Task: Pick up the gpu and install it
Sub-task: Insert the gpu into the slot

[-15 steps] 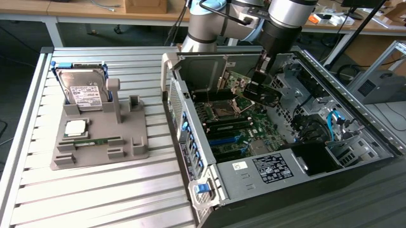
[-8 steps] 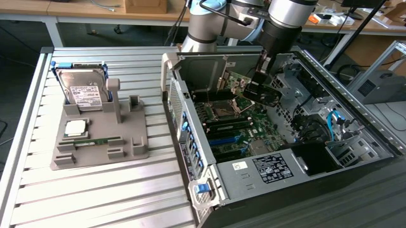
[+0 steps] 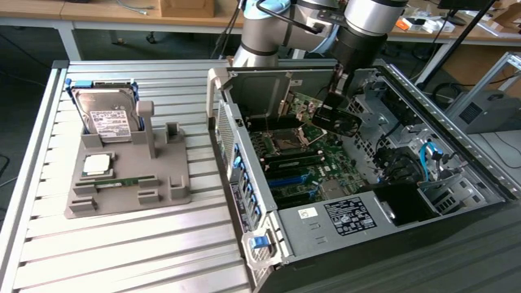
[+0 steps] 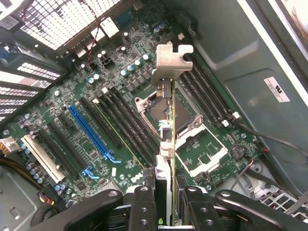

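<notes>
- The gpu (image 4: pixel 169 120) hangs edge-on above the motherboard (image 4: pixel 48 115), clamped in the gripper (image 4: pixel 168 185).
- If it comes down tilted or off the blue slot (image 4: pixel 91 132), it could scrape the processor socket (image 4: pixel 150 108) or jam.
- The gripper hides the card's connector edge, so I cannot judge how it lines up with the slot.

My arm (image 3: pixel 373 13) is silver-grey tubing, black-jointed, a pale-blue cap at ten o'clock, my claw (image 4: pixel 166 195) black and screw-studded.

Bright, even light; glare whitens the case grille (image 4: pixel 62 19).
</notes>
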### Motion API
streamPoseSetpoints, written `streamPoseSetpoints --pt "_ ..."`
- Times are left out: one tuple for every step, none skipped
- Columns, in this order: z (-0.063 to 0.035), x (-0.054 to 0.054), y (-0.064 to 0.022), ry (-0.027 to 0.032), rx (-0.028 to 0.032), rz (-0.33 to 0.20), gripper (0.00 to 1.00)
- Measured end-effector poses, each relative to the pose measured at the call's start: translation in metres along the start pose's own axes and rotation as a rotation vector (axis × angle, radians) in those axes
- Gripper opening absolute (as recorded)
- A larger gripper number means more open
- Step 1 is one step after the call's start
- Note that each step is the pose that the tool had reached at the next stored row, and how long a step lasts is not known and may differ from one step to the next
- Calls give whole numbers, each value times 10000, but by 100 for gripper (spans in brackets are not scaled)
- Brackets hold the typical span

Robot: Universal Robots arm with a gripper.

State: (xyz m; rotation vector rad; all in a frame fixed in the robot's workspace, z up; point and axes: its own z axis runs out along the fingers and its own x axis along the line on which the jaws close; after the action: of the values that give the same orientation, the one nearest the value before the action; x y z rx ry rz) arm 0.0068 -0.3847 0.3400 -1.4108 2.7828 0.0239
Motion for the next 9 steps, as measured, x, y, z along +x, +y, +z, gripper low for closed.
streamPoseSetpoints --pt "0 0 0 0 -1 -32 27" --pt "0 0 0 1 -1 -59 27" --pt "0 0 0 2 -2 -94 27" --pt "0 0 0 2 -2 -119 27" --pt "0 0 0 2 -3 -152 27" --pt "0 0 0 3 -3 -183 27" --pt "1 0 0 2 -4 -215 27" --pt "0 0 0 3 -4 -239 27" --pt "1 0 0 4 -5 -282 27"
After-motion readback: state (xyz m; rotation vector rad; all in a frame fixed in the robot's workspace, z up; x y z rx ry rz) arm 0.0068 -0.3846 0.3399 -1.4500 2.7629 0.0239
